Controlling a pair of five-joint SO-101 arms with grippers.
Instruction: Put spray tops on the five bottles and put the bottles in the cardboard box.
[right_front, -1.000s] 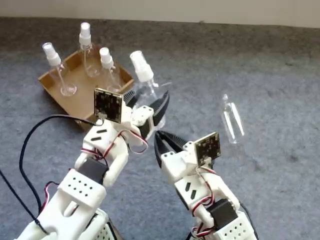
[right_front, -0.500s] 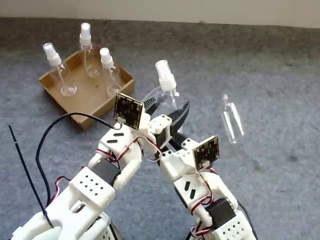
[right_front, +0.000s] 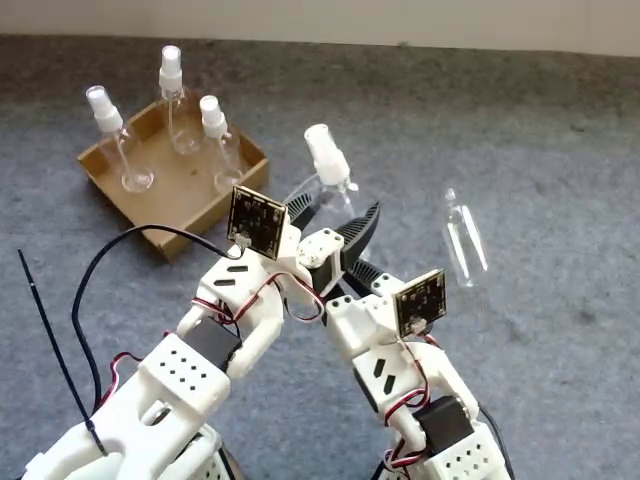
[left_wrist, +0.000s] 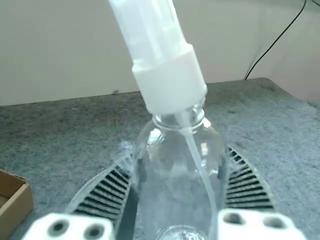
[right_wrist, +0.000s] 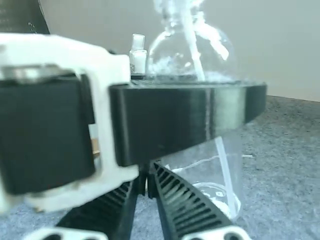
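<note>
There it goes: the left arm has carried the bottle (right_front: 308, 190) off, clear of the cardboard box (right_front: 215, 207), and the right arm has edged in underneath it. The left gripper (right_front: 335, 222) is clamped round the clear body, with the spray top (right_front: 326, 155) on and leaning back toward the box. The right gripper (right_wrist: 148, 176) sits just below, fingers pressed together on nothing. Three topped bottles (right_front: 215, 140) stand inside the box. One bare bottle (right_front: 464, 240) lies well apart from the box, past the held one.
</note>
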